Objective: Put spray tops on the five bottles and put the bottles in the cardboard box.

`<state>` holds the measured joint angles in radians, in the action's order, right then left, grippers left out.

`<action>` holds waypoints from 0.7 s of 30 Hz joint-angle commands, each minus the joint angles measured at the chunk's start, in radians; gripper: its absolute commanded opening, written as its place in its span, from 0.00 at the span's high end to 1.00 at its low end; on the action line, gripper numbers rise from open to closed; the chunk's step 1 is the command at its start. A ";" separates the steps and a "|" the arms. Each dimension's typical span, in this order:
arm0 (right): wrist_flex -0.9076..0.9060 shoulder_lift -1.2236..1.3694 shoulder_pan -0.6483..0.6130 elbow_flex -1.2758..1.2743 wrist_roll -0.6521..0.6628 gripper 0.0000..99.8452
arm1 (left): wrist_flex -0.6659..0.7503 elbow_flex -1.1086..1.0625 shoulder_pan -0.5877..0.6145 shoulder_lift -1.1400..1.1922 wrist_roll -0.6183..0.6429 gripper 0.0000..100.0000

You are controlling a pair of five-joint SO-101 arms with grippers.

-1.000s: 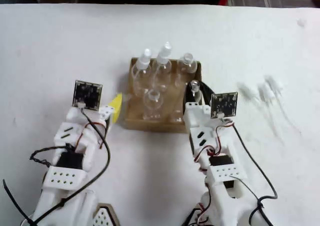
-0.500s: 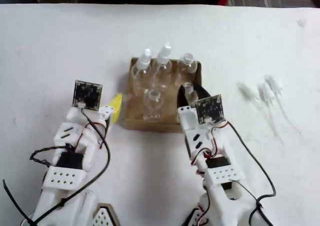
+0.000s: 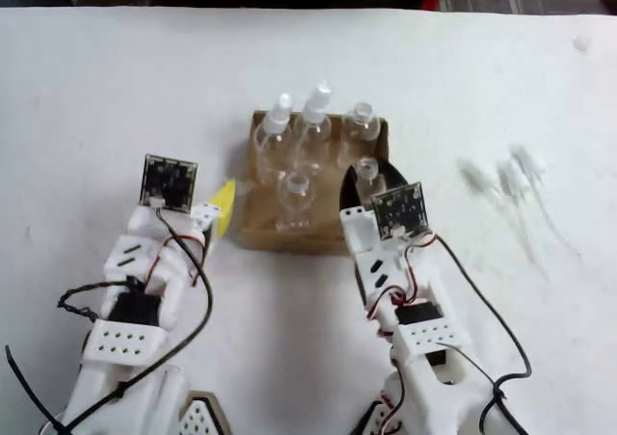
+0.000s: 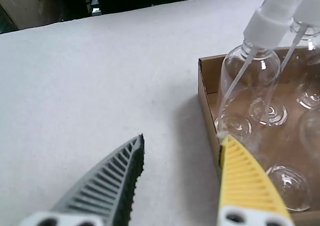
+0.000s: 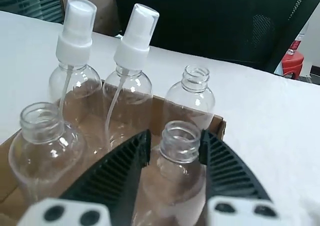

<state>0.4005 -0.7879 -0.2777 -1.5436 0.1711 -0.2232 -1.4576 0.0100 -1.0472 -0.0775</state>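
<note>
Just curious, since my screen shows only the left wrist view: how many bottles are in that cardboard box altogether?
Observer: Five bottles stand in the cardboard box; three have no spray top.
Visitor: And the other arm?
Observer: The right gripper straddles the neck of one topless bottle in the box.
Visitor: Where are the missing tops?
Observer: Three loose tops lie on the table, beyond the box on the right arm's side.

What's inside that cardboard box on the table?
Five clear bottles stand in the cardboard box: two at the back wear spray tops, three have open necks. The right tool straddles the nearest bottle at its neck.
</note>
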 commanded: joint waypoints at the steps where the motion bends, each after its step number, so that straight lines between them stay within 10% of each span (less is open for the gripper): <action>1: 0.008 -0.004 -0.001 0.000 0.012 0.86 | 0.029 0.012 -0.010 -0.021 -0.011 0.77; 11: -0.030 -0.168 0.001 -0.009 0.008 0.85 | 0.029 0.012 -0.010 -0.021 -0.011 0.77; 21: -0.598 -0.690 0.001 0.115 0.005 0.85 | 0.029 0.011 -0.010 -0.021 -0.011 0.77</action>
<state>-0.0138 -1.3341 -0.2777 -1.5282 0.1711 -0.2232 -1.4576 0.0100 -1.0472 -0.0775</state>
